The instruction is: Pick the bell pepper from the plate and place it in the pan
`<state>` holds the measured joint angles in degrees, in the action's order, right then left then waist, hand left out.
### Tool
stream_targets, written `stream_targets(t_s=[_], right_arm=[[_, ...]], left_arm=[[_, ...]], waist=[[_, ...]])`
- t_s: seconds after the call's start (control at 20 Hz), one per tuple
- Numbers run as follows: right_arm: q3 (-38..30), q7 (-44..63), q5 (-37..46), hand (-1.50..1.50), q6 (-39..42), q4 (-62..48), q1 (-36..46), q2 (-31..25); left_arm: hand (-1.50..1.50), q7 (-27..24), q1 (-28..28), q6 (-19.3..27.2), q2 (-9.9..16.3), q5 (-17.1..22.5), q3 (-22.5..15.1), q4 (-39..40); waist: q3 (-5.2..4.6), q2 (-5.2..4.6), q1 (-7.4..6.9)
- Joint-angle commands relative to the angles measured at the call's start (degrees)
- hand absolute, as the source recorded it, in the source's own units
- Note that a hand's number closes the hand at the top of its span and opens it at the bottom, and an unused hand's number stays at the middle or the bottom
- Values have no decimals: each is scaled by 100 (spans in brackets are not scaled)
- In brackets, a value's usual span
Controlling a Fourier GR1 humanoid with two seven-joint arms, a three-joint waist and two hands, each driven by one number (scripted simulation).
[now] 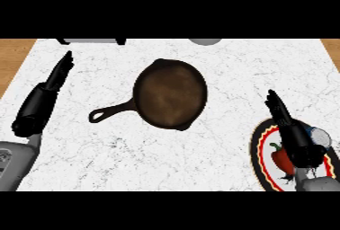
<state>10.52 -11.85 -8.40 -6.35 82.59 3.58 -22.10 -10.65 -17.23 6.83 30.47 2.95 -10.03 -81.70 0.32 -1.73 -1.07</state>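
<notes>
A dark brown cast-iron pan (171, 93) lies in the middle of the marble counter, its handle pointing to the lower left. At the lower right sits a plate (260, 146) with a black, red and yellow rim. A red bell pepper (281, 159) with a green stem lies on that plate. My right hand (291, 132) hovers over the plate with straight fingers pointing away from me, covering part of the pepper. At the left, my left hand (41, 99) rests open with fingers straight, far from the pan.
A grey object with dark feet (91, 41) stands at the counter's far left edge, and a pale rounded thing (204, 41) at the far middle. Brown wood shows past the marble counter (232, 67) at both top corners.
</notes>
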Motion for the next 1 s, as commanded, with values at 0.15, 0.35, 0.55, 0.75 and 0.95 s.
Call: stream_targets(t_s=[0.15,0.35,0.55,0.75,0.95], right_arm=[[557,-357,-778,-150,2104,475,482,-294],[-285,-648,768,150,1151,611,915,-1639],[-1180,-1282,-1713,150,1612,-91,-106,-276],[-1484,-2646,-1542,-150,3253,-597,-437,-1165],[-1469,-2411,-1054,-150,3332,96,-464,-1657]], left_arm=[[0,979,518,266,-26,288,440,782],[0,1238,892,349,-29,314,467,1069],[0,1639,1046,542,-117,514,751,1432],[0,2163,984,326,82,601,827,1079],[0,2346,844,399,70,473,881,972]], waist=[[-17,129,-148],[-198,303,75],[-1,139,250],[-19,174,128],[-34,185,167]])
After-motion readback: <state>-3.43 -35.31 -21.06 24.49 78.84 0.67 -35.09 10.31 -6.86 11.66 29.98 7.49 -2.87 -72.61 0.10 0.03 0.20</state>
